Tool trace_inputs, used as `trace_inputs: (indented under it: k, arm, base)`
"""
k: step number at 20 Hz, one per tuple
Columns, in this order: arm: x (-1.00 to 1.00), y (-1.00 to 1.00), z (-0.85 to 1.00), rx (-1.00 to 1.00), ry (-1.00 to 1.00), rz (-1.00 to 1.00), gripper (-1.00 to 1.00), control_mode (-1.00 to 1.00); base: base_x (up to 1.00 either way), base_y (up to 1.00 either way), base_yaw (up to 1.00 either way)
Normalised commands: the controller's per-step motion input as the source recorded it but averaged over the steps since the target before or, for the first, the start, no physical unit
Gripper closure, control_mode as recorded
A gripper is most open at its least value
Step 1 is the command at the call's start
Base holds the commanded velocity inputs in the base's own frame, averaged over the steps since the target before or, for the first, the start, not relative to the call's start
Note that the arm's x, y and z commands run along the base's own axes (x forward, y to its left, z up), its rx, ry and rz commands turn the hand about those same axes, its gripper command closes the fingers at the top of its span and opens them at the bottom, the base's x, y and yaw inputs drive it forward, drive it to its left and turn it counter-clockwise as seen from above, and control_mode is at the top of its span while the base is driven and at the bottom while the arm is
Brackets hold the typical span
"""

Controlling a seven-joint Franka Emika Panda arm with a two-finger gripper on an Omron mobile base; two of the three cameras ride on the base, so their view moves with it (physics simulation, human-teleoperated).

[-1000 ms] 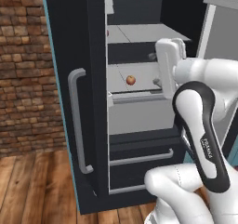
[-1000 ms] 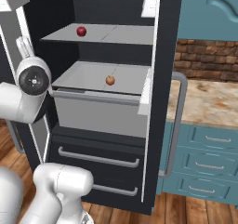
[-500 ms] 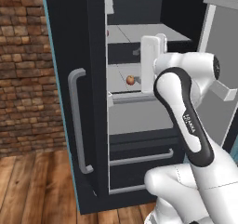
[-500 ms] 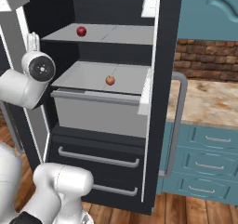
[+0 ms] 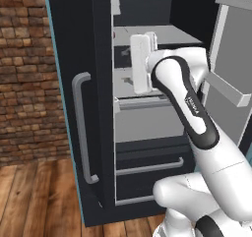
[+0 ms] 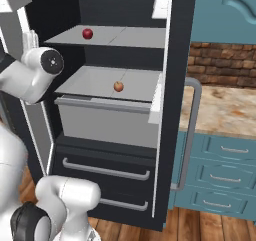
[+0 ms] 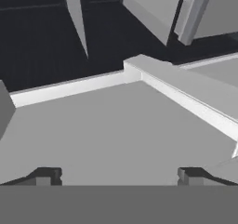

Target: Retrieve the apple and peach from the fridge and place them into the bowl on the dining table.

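The dark fridge (image 6: 100,160) stands open. The dark red apple (image 6: 87,33) rests on its upper grey shelf. Below it, the orange-pink peach (image 6: 118,86) sits on the lower shelf above the drawer. My white hand (image 5: 140,64) points left in front of the fridge's opening and hides the peach in the left base view. In the hand view my gripper (image 7: 118,175) is open, its fingertips (image 7: 46,174) wide apart in front of the left door's grey inner panel with nothing between them. The bowl and the dining table are out of view.
A dark fridge door with a grey bar handle (image 5: 81,128) stands left of my arm, and a door with grey bins (image 5: 231,93) to its right. Teal drawers (image 6: 225,175) under a marble counter (image 6: 225,110) flank the fridge. A brick wall (image 5: 24,83) stands behind.
My arm has swung left. In the left base view the hand now covers the peach it stood beside before. The fruits have not moved.
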Motion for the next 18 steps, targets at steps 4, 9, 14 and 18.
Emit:
trace_inputs:
  k: [4,9,14,18]
  arm:
    - [0.2,0.77,-0.07,0.0,0.0,0.05,-1.0,-1.0]
    - [0.16,0.58,-0.02,0.0,0.0,0.04,-1.0,-1.0]
    - [-0.28,0.97,-0.02,-0.02,-0.04,0.06,-1.0,-1.0]
    - [-0.01,1.0,-0.1,-0.07,-0.05,0.0,-1.0,-1.0]
  base:
    - [0.0,0.0,0.0]
    - [0.0,0.0,0.0]
    - [0.0,0.0,0.0]
    - [0.0,0.0,0.0]
